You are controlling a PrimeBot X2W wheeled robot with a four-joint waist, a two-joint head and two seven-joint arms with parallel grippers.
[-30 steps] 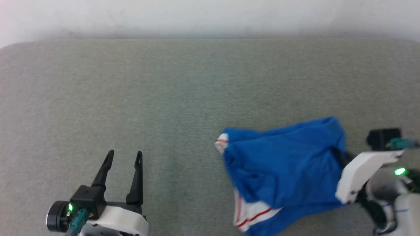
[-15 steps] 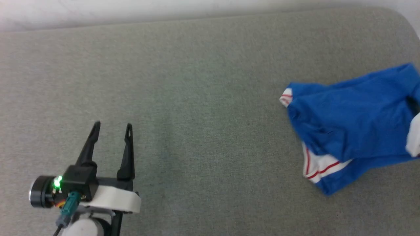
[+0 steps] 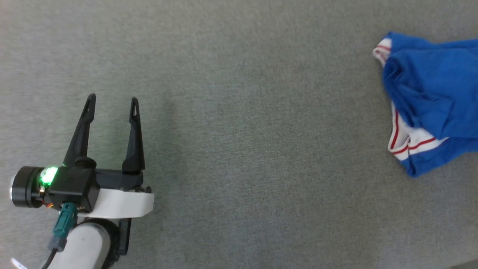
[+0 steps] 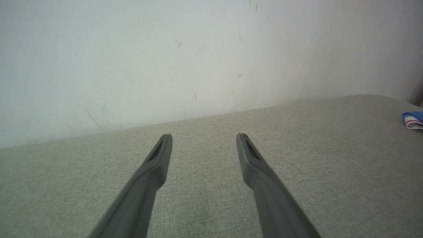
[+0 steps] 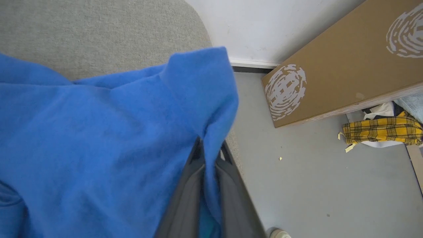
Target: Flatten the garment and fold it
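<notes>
Cloth was bunched up at the right side of the soft grey-green padded table (image 3: 242, 149). It was the royal-blue jersey T-shirt with white sleeves and thin red stripes (image 3: 429, 86). It was crumpled, not flat. One white sleeve with red lines poked out at its near left side.

The right gripper (image 5: 210, 152) had its two dark fingers pinched tight on a fold of the shirt's blue edge, close to the table's round corner.

The left gripper (image 3: 112, 100) was well apart from the shirt, over bare table. Its fingers were spread wide and held nothing. They pointed toward the scuffed white wall (image 4: 132, 59).

Past the corner, a flat brown cardboard box with white swirly marks (image 5: 347, 59) stood on the smooth grey floor (image 5: 314, 185). A yellow checked cloth (image 5: 383, 132) lay just beside the box.
</notes>
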